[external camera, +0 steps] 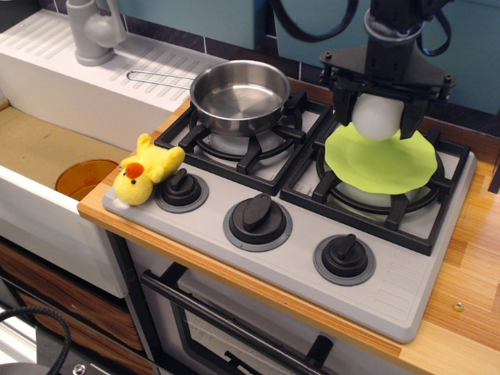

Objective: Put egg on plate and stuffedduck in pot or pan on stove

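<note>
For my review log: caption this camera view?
Gripper holds egg over green plate; plush duck waits beside steel pan.
</note>
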Motion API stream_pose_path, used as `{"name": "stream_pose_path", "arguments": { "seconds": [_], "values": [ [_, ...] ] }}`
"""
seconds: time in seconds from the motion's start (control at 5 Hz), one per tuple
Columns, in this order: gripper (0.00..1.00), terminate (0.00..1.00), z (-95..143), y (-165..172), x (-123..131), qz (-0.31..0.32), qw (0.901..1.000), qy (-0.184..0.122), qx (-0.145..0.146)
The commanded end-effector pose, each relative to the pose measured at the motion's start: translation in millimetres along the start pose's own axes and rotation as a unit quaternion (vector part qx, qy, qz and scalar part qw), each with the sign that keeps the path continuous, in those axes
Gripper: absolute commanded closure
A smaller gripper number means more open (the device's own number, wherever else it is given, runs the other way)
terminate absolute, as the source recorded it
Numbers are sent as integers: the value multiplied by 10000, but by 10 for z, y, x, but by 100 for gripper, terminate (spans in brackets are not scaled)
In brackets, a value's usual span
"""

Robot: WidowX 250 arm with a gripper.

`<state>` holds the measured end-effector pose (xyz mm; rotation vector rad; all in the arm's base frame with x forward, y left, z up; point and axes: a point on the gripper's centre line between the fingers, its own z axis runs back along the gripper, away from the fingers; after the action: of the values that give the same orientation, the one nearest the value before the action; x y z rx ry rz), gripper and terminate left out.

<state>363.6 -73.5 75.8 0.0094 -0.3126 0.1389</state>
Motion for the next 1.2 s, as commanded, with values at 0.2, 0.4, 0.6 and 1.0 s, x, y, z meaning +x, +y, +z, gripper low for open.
{"name": "stream_pose_path", "arguments": {
  "seconds": [0.2, 0.4, 0.6, 1.0],
  "values": [
    [0, 0, 165, -98, 6, 137, 9999, -26, -10],
    [0, 0, 485, 49, 16, 24, 9996, 293, 40],
    [0, 0, 875, 297, 79, -180, 9978, 623, 152],
    [0, 0, 1085, 492, 142, -558, 9944, 841, 314]
  ]
}}
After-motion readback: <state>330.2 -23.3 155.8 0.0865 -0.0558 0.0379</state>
